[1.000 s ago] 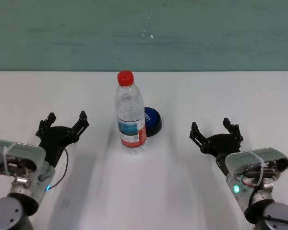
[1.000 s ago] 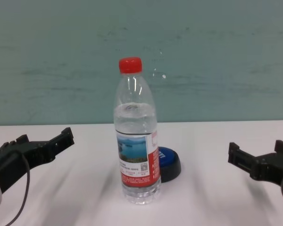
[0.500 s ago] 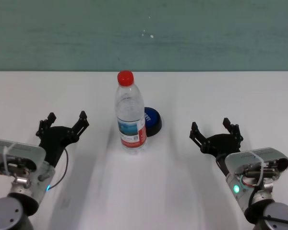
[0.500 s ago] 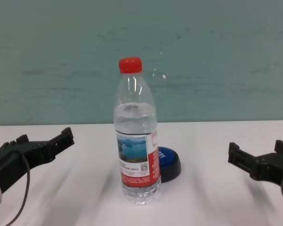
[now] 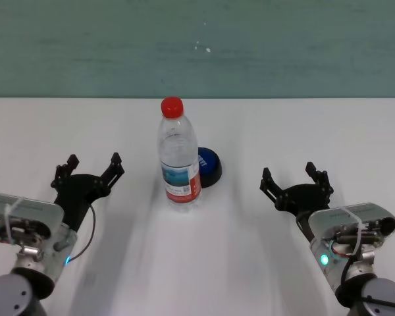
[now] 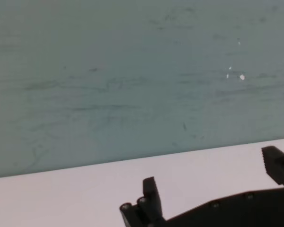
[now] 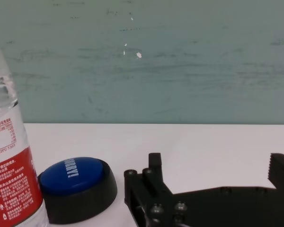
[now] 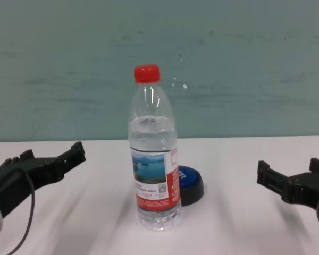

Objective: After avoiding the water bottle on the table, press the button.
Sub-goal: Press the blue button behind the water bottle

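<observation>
we see the clear, red-capped water bottle [image 5: 180, 155] upright, the blue button [image 5: 209, 166] at its 2 o'clock, both claws spread wide: left claw [image 5: 91, 169], right claw [image 5: 295, 177].

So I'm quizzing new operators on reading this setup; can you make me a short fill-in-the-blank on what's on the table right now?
1. The water bottle has a ____ screw cap.
2. The button, with its ____ domed top, sits just behind the bottle toward the robot's right.
3. The left gripper and right gripper both have their fingers ____, touching nothing.
4. The bottle stands ____ on the table.

Missing words: red; blue; open; upright
</observation>
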Available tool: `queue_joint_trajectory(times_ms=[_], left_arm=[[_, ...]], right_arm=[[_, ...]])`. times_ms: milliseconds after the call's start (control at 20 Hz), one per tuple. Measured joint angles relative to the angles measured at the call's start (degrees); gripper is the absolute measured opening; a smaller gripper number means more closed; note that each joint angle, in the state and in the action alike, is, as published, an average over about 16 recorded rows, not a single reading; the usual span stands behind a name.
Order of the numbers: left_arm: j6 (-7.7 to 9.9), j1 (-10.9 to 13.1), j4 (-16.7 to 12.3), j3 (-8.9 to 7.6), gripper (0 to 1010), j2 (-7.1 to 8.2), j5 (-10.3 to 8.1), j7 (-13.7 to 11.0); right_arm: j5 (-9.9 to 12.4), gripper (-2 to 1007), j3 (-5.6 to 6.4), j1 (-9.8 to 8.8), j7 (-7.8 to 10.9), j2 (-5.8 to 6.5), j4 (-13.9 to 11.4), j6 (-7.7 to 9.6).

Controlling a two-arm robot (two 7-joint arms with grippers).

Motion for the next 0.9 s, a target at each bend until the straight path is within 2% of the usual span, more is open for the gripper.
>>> queue_joint_trajectory(times_ms=[400,900], left_arm=[[-0.91,2.3,-1.9,-1.32,1010,-0.35,1.02,-2.1],[-2.04,5.1,-4.1,-3.25,1010,0.30,1.44,-5.3]], right_arm=[[0.0,1004,0.00,0.00,0.00,0.00,0.0,0.00],[0.0,1004,0.00,0.00,0.00,0.00,0.0,0.00]])
